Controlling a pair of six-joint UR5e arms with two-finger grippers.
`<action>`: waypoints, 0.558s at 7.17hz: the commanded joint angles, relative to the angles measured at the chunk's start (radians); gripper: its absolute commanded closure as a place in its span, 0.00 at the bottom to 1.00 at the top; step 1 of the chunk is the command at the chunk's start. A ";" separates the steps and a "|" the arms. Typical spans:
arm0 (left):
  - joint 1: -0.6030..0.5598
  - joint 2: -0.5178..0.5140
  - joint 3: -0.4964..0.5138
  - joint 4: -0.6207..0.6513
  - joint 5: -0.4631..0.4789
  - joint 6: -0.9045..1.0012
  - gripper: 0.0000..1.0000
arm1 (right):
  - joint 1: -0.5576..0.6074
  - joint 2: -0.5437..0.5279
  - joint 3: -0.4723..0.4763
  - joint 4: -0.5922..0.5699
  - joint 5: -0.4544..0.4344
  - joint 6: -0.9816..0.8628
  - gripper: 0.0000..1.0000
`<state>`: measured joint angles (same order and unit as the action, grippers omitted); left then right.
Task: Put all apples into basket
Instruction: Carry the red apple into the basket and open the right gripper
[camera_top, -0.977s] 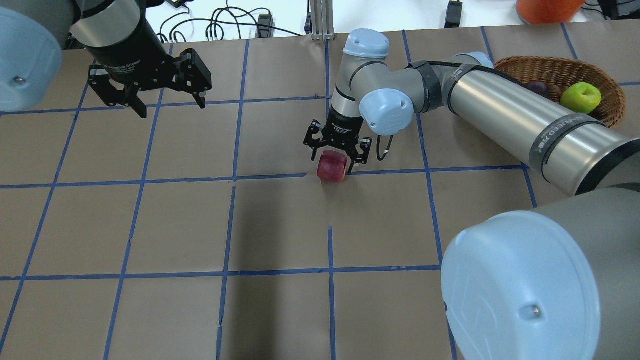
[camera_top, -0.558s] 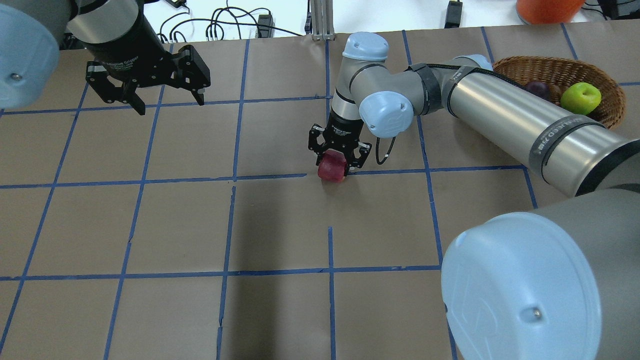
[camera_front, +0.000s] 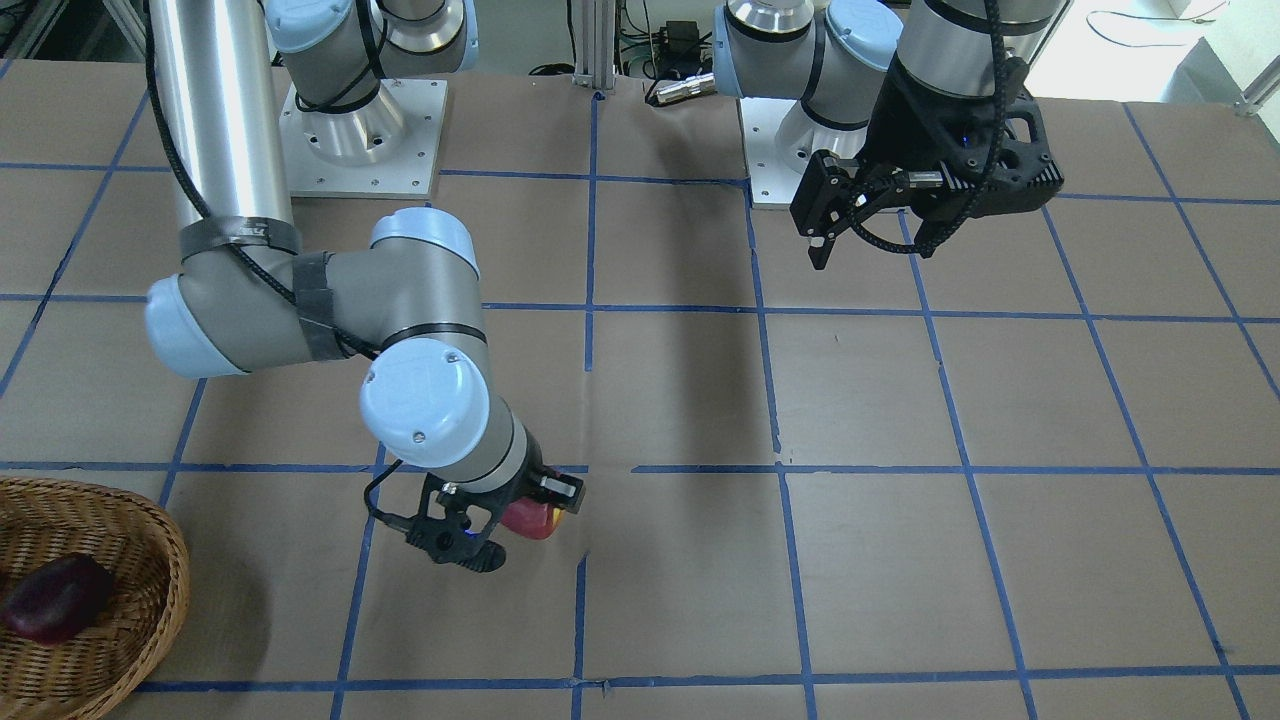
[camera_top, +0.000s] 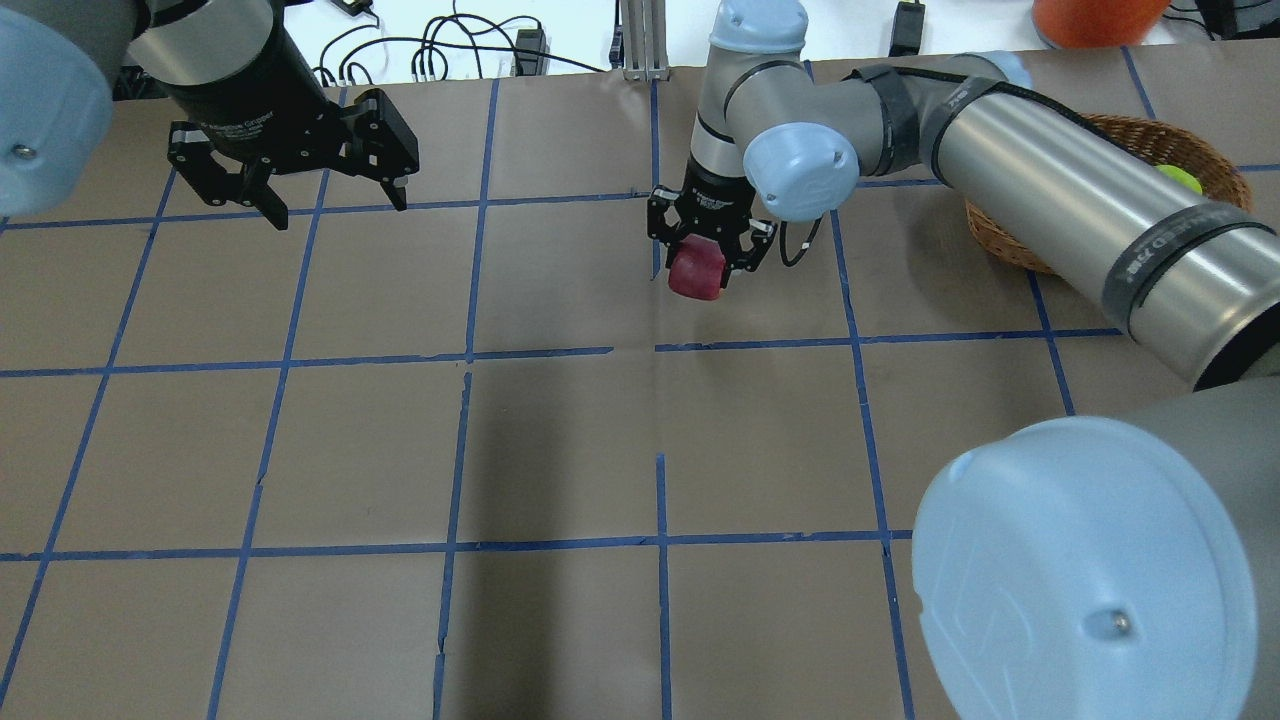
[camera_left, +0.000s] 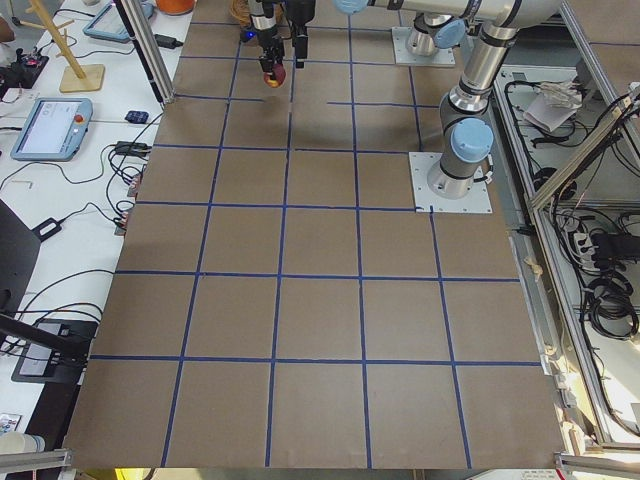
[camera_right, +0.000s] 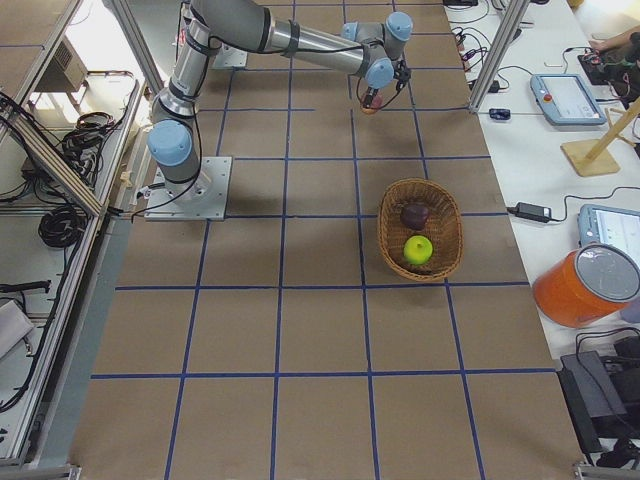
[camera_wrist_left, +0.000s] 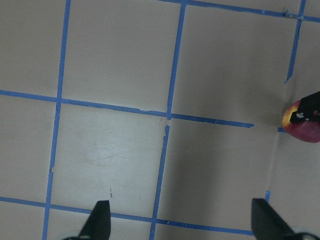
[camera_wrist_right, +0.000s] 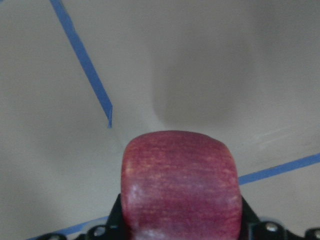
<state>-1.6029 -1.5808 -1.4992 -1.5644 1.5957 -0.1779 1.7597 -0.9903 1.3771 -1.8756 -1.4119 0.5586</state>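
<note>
right arm (camera_top: 1050, 205) is reaching way out over the middle, elbow bent, wrist pointing straight down. the right gripper (camera_top: 702, 265) has its fingers clamped on either side of the red apple (camera_wrist_right: 180, 187), holding it up in the air. left arm (camera_top: 215, 70) hangs back on its own side, left gripper (camera_top: 338, 212) aimed down, jaws spread wide and empty.

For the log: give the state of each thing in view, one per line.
red apple, gripped by the right tool, off the table.
green apple, in the basket.
maroon apple, in the basket.
basket, holds two apples.
right tool, shut on the red apple.
left tool, open, empty.
</note>
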 joint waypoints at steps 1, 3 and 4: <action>0.000 0.004 0.000 -0.002 0.000 0.000 0.00 | -0.148 0.001 -0.084 0.039 -0.123 -0.197 1.00; 0.000 -0.001 0.007 0.001 0.000 -0.002 0.00 | -0.288 -0.002 -0.110 0.041 -0.214 -0.400 1.00; 0.000 0.001 0.007 0.000 0.001 -0.003 0.00 | -0.348 -0.004 -0.112 0.041 -0.229 -0.495 1.00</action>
<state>-1.6030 -1.5796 -1.4943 -1.5645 1.5960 -0.1799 1.4965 -0.9923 1.2749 -1.8366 -1.6111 0.1920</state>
